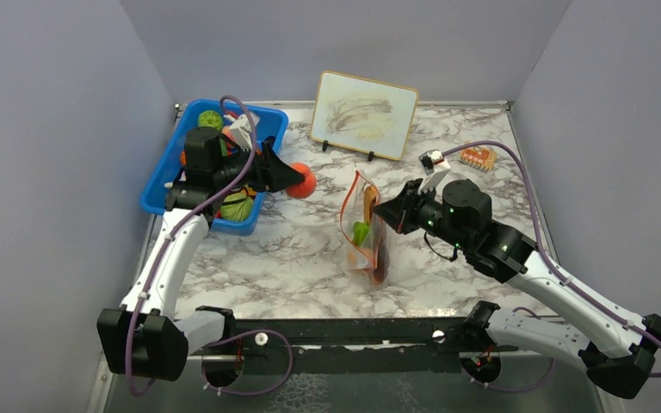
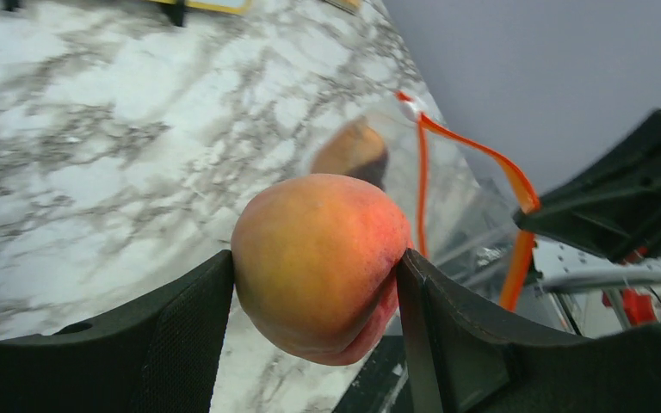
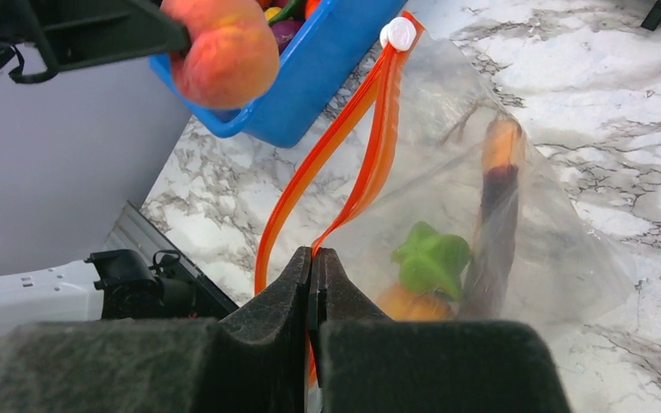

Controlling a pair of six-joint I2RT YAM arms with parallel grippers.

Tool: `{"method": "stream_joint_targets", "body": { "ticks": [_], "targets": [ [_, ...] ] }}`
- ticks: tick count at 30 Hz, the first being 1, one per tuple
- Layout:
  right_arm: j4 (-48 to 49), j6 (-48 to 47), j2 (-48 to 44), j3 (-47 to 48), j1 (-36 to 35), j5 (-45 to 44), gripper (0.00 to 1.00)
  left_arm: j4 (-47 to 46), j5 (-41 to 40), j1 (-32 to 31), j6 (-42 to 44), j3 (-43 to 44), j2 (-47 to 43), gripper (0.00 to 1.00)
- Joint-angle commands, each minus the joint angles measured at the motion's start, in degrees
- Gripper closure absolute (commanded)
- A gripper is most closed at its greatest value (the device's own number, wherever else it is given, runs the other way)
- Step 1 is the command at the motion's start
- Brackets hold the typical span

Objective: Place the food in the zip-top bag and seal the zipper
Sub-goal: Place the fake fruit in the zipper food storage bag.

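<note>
From above: the left claw grasps a peach over the marble bench, just off the corner of the blue bin (more toy food lies inside it). Near the middle of the bench the zip-top bag stands upright, with the right claw at its right edge. A pale board is propped at the back.

Left wrist: the peach fills the gap between the two black fingers, pressed on both sides and clear of the bench below. Beyond it the zipper curves in an open loop, its white slider tab at the far end.

Right wrist: the right claw is clenched on the zipper, pinching one side of the strip so that the bag's mouth gapes. Through the clear plastic show a green pepper, an orange piece beneath it and the dark meat slice standing on edge. The peach hangs at upper left, in front of the bin and apart from the bag.
</note>
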State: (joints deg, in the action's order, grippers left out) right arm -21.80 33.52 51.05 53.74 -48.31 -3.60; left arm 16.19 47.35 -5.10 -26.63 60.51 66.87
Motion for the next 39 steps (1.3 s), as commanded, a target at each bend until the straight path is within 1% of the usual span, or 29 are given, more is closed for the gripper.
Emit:
{"method": "stream_joint_targets", "body": {
  "ticks": [1,5,9,11,15,20,24,29,33,39],
  "targets": [
    [4.0,2.2,-0.4,-0.1,-0.3,-1.3,0.99,-7.7,5.6,-6.5,-5.5,-1.9,-4.3,0.55],
    [3.9,2.9,-0.5,-0.2,-0.2,-1.6,0.99,-16.7,5.2,-13.0,-12.5,-5.6,-5.7,0.55],
    [3.7,3.4,-0.4,-0.3,-0.3,-1.1,0.99,-30.0,5.2,-16.5,-22.1,-10.3,-6.3,0.55],
    [3.7,3.7,-0.4,-0.3,-0.3,-0.7,0.99,-31.5,3.8,-18.5,-23.0,-10.7,-6.0,0.54],
    [4.8,3.9,-0.7,-0.6,-0.3,0.6,0.99,-31.5,0.7,-21.4,-22.6,-11.7,-4.7,0.54],
    [5.4,3.5,-0.1,0.0,-0.3,2.4,0.99,-31.0,-1.0,-24.2,-22.4,-12.1,-2.2,0.54],
    [6.0,3.4,0.0,-0.1,-0.3,3.4,0.99,-27.1,-4.2,-26.7,-19.8,-11.2,-1.0,0.54],
    [6.2,3.6,-0.1,0.0,-0.3,3.5,0.99,-20.8,-8.2,-28.2,-15.2,-10.0,0.3,0.53],
    [6.1,3.7,0.2,0.4,-0.3,4.0,0.99,-15.7,-11.5,-29.1,-11.7,-8.1,1.2,0.46],
    [5.9,4.1,0.3,0.3,-0.3,3.9,0.99,-14.3,-11.9,-29.7,-9.8,-6.8,1.7,0.32]
  ]
}}
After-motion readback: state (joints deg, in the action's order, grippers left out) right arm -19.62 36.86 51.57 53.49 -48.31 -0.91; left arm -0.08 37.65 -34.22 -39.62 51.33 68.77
